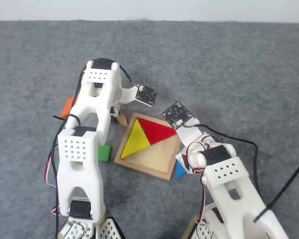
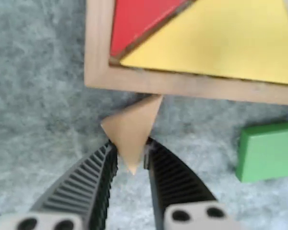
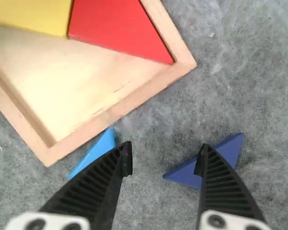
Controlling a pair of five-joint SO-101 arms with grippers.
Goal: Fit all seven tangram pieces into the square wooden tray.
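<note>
Your left gripper [image 2: 129, 148] is clamped on one corner of the tan triangle [image 2: 132, 127], a ribbed finger pressing it from each side. The opposite corner of that tan triangle touches the outer rim of the square wooden tray [image 2: 182, 84], so the piece sits outside the tray, just beside its wall. In the high view you can see the same tan triangle [image 1: 122, 119] by the tray's far-left side, under the left arm's wrist.

Inside the tray [image 1: 162, 172] you have two pieces seated: the red triangle [image 1: 157, 130] along the far edge and the yellow triangle [image 1: 134, 140] on the left side, their shorter slanted sides meeting. The near right half of the tray floor is bare wood.

Your right gripper [image 3: 165, 154] hangs with its fingers wide apart over the grey worktop [image 1: 229, 74], just off the tray's rim [image 3: 149, 93]. The light blue piece [image 3: 96, 151] lies against the tray's outer wall beside one finger, and the dark blue triangle [image 3: 218, 155] lies flat on the worktop, partly behind the other finger. Neither is gripped.

The green piece [image 1: 104, 153] rests on the worktop near the tray's left corner, next to the left arm. The orange piece [image 1: 67, 106] lies farther off, partly hidden behind that arm.
</note>
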